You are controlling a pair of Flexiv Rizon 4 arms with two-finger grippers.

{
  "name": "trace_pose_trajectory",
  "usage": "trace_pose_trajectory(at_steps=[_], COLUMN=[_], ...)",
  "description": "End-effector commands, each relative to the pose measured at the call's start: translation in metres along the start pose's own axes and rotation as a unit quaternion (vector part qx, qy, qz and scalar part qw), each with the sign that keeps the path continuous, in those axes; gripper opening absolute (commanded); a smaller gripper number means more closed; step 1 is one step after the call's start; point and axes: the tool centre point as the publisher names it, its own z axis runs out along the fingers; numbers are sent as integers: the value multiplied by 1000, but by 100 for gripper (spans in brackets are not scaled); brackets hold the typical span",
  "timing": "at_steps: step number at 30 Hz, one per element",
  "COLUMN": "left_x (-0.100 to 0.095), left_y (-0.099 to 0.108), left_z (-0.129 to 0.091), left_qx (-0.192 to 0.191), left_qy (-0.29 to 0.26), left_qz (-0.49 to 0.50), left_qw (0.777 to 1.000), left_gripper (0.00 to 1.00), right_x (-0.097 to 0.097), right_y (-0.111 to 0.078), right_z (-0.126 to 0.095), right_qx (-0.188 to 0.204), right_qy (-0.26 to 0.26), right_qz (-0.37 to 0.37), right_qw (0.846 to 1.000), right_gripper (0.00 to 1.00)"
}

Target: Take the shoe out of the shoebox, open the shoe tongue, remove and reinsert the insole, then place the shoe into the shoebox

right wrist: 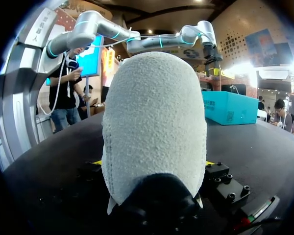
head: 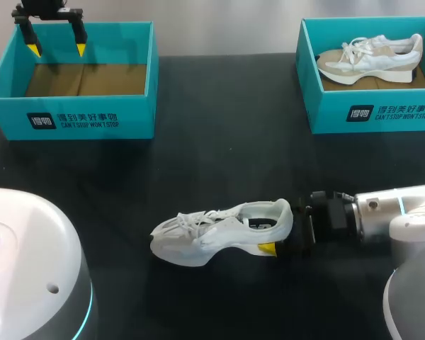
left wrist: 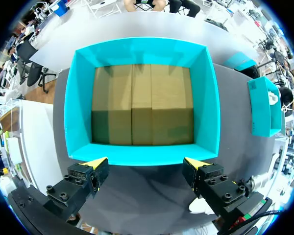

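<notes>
My right hand clamps heel of white mesh sneaker on black counter; left hand gapes empty above teal shoebox. Next, likely: spread tongue.

You have bright, even overhead light. The black table shows a faint sheen. Soft shadow lies under the shoe. The box floor is half shaded.
</notes>
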Motion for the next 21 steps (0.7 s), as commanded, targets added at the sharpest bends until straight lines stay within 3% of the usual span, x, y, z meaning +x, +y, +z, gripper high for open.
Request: trace_pose_trajectory(at_steps=[1,12,21], left_x=[0,0,42], left_y=[0,0,48], left_z=[0,0,5], left_qx=[0,0,39], left_qy=[0,0,-68], left_qz=[0,0,-26], left_qw=[1000,1000,997], left_gripper=[100,100,100], right_x=[-1,-1,-1], right_y=[0,0,0], right_z=[0,0,0], right_qx=[2,2,2], right_qy=[1,1,1], right_qz=[1,1,1], right_qw=[1000,1000,1000], right_gripper=[0,0,0])
